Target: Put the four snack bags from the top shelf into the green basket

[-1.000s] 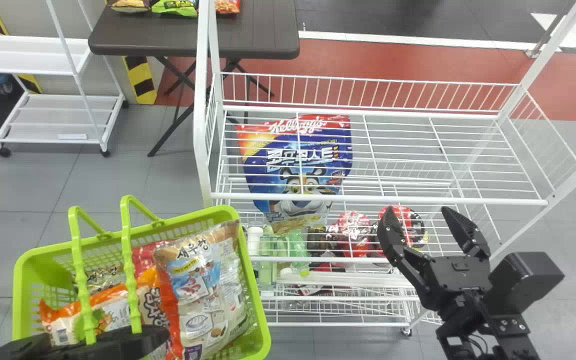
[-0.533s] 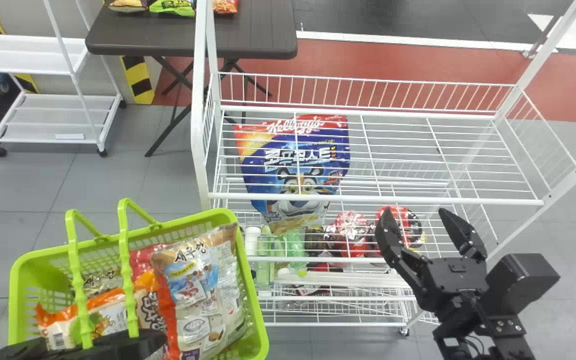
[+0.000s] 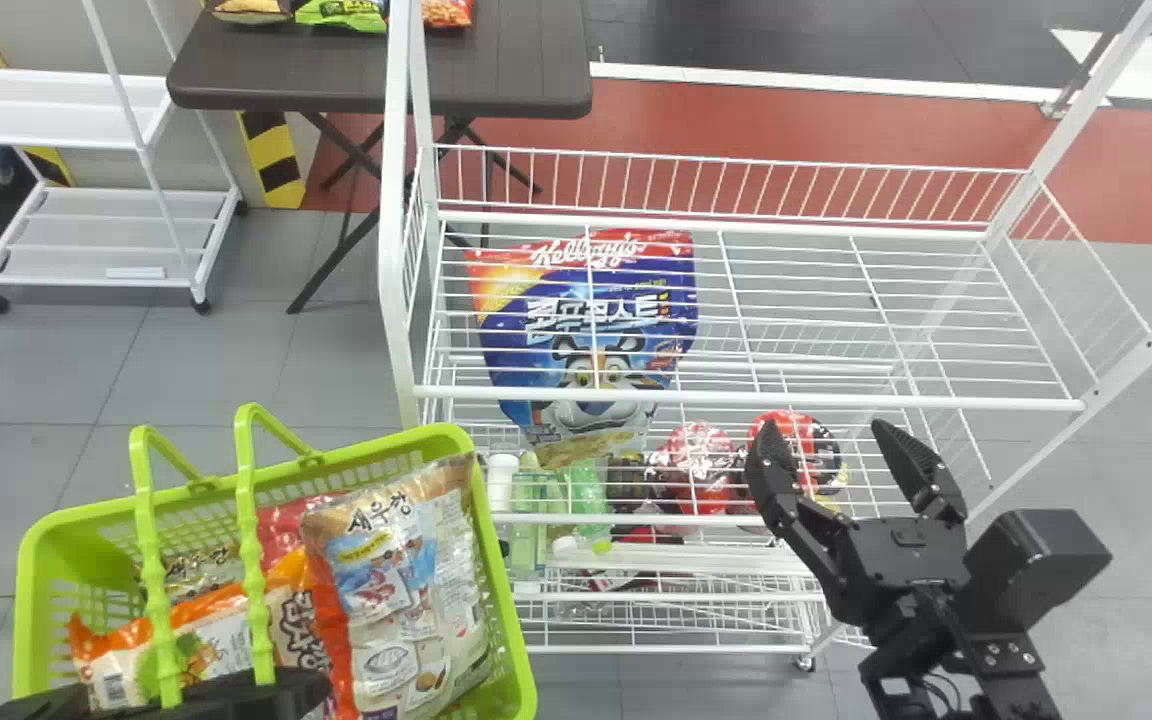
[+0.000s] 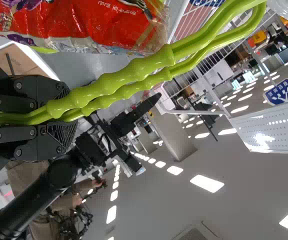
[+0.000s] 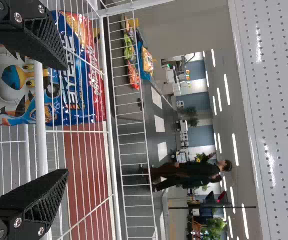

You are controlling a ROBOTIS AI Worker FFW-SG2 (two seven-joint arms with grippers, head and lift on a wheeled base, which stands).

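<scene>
My left gripper is at the bottom left of the head view, by the handles of the green basket. In the left wrist view the left gripper is shut on those green handles. Inside the basket lie several snack bags: a large tan one, an orange one, a gold one and a red one. My right gripper is open in front of the rack, right of the basket; in the right wrist view, the right gripper has nothing between its fingers.
Bars of the rack's top shelf pass over a big blue cereal bag. Bottles and red packages sit lower in the rack. Behind it at the left stands a dark table with snack bags; a white cart is farther left.
The basket has sunk slightly in the head view, its handles still held. The whole scene has shifted a little left, and the right gripper slightly more so, staying open.
</scene>
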